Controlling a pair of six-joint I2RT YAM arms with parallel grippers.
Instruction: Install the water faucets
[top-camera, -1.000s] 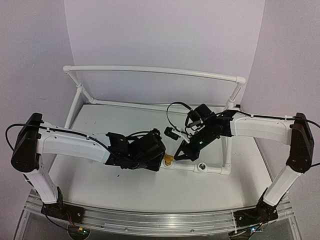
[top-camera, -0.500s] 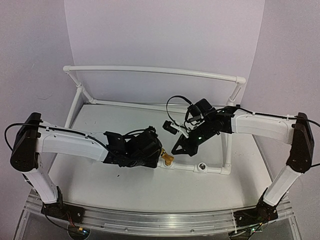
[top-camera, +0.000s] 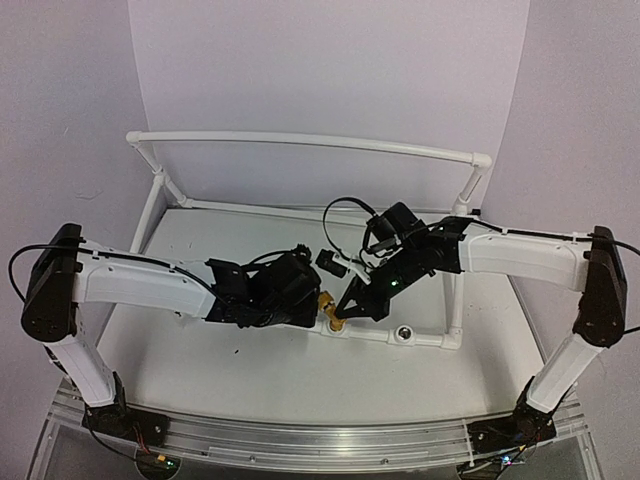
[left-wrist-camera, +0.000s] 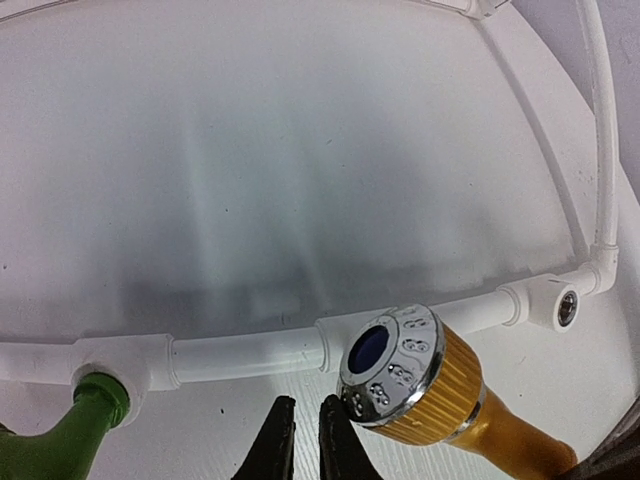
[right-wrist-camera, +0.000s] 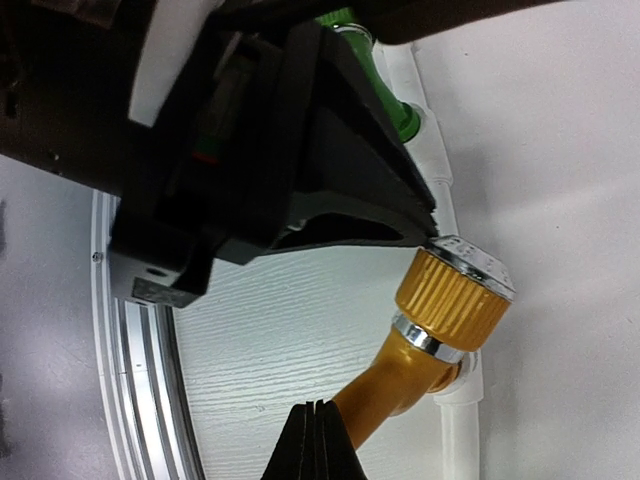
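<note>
The brass-gold faucet (left-wrist-camera: 440, 385) stands tilted in a socket of the white pipe frame (left-wrist-camera: 250, 350), its chrome head facing the left wrist camera. My left gripper (left-wrist-camera: 301, 445) is slightly open and empty, its tips just left of that head's rim. My right gripper (right-wrist-camera: 318, 432) is shut, and empty too, with its tips against the left side of the gold faucet's (right-wrist-camera: 455, 295) stem. The green faucet (left-wrist-camera: 70, 430) sits in the neighbouring socket to the left. From above, both grippers, left (top-camera: 318, 303) and right (top-camera: 345, 312), meet at the gold faucet (top-camera: 337, 323).
An open socket (top-camera: 405, 333) lies on the front pipe to the right of the gold faucet. The frame's taller rails (top-camera: 300, 140) run along the back and sides. The left gripper's black body (right-wrist-camera: 250, 150) fills the top of the right wrist view.
My right gripper has come down and to the left, up to the gold faucet. My left gripper has backed a little to the left, uncovering the faucet's head.
</note>
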